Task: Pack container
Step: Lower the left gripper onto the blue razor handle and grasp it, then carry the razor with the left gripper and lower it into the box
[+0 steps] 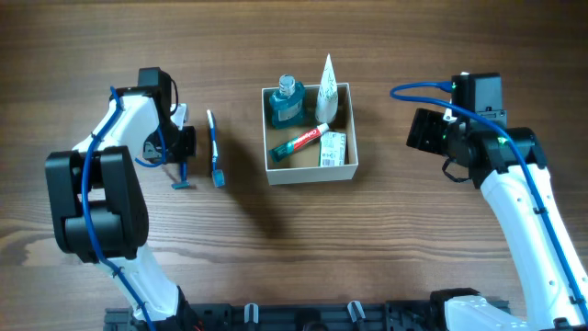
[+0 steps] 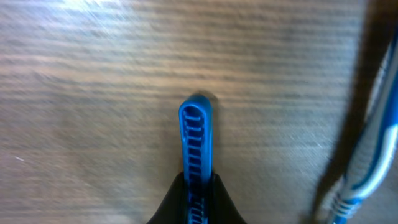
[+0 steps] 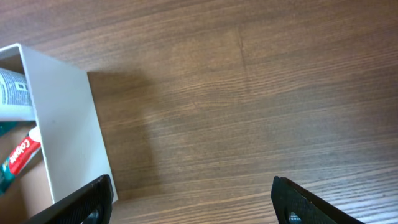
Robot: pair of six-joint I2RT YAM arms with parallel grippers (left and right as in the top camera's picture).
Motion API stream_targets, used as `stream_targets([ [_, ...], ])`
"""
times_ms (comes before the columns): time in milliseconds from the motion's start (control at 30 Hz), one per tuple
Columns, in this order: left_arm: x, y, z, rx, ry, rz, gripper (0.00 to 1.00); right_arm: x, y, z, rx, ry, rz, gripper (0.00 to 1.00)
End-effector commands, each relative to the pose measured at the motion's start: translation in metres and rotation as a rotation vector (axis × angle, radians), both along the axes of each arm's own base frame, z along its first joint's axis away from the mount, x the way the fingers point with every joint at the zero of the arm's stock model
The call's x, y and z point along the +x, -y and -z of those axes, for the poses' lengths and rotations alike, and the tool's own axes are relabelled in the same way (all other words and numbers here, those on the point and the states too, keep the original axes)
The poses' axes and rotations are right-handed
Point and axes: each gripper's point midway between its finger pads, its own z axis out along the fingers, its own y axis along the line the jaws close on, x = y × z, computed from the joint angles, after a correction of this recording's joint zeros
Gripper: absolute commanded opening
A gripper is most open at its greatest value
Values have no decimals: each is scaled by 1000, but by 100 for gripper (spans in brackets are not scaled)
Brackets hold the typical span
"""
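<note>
Overhead: the container (image 1: 310,174) sits mid-table toward the far edge, holding a blue bottle (image 1: 286,102), a white tube (image 1: 326,85), red toothpaste (image 1: 301,142) and a white-green packet (image 1: 333,149). Bare table (image 1: 395,239) lies open to the right of it. To its left a toothbrush (image 1: 214,147) lies between the box and the left gripper (image 1: 181,158), just beside the claw.

Left wrist: the claw (image 2: 198,190) is clamped on a blue ribbed handle (image 2: 196,134) - the toothbrush (image 2: 373,149) is close on the right.

Right wrist: the right gripper (image 3: 196,205) stands wide apart and empty - the container's white wall (image 3: 62,124) is near its left finger (image 3: 87,202), with clear wood ahead.
</note>
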Motion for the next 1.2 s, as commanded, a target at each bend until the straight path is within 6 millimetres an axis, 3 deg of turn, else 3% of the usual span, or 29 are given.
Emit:
stream_targets([
  [0, 13, 16, -41, -88, 98, -19, 4, 2, 8, -13, 4, 54, 77, 83],
  [133, 17, 32, -104, -121, 243, 10, 4, -4, 27, -27, 78, 102, 241, 83],
  [300, 14, 70, -173, -136, 452, 128, 4, -15, 50, -20, 135, 57, 341, 83],
  [400, 6, 103, -202, -157, 547, 252, 4, -20, 60, -17, 151, 38, 370, 83],
  [500, -4, 143, -218, -181, 603, 398, 4, -22, 65, -17, 155, 33, 356, 83],
  [633, -25, 202, -215, -209, 610, 658, 4, -22, 65, -16, 153, 31, 348, 83],
  [833, -43, 265, -178, -227, 543, 897, 4, -23, 65, -16, 152, 25, 349, 83],
  [967, -38, 277, -151, -219, 494, 916, 4, -25, 65, -15, 147, 16, 341, 83],
  [1167, -21, 268, -123, -95, 465, 948, 4, -26, 65, -14, 134, 10, 320, 83],
])
